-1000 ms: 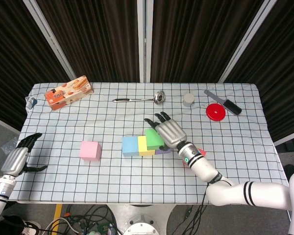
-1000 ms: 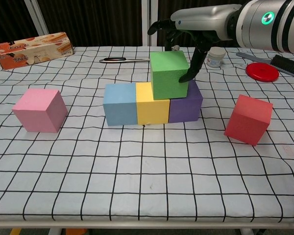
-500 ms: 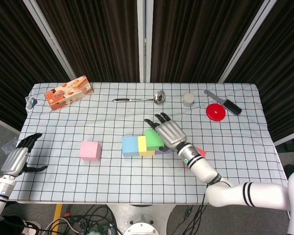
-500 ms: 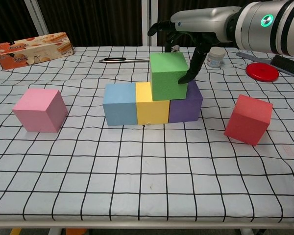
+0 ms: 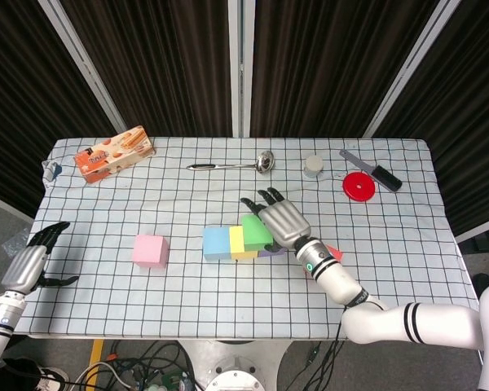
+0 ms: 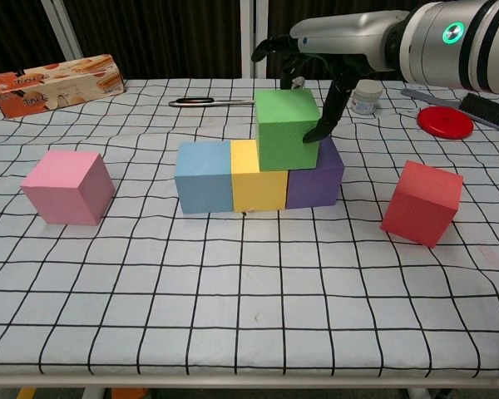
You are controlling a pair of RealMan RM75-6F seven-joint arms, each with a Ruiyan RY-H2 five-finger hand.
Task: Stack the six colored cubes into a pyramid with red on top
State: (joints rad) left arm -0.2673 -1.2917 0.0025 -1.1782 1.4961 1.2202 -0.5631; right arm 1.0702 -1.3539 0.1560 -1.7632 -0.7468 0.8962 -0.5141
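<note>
One green cube [image 6: 287, 129] under R hand [image 6: 316, 62].

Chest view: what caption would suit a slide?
Right hand holds green cube atop yellow cube and purple cube.

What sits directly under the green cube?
The green foam cube rests across the yellow cube and purple cube, gripped by the right hand. Their top faces beneath it are hidden.
</note>
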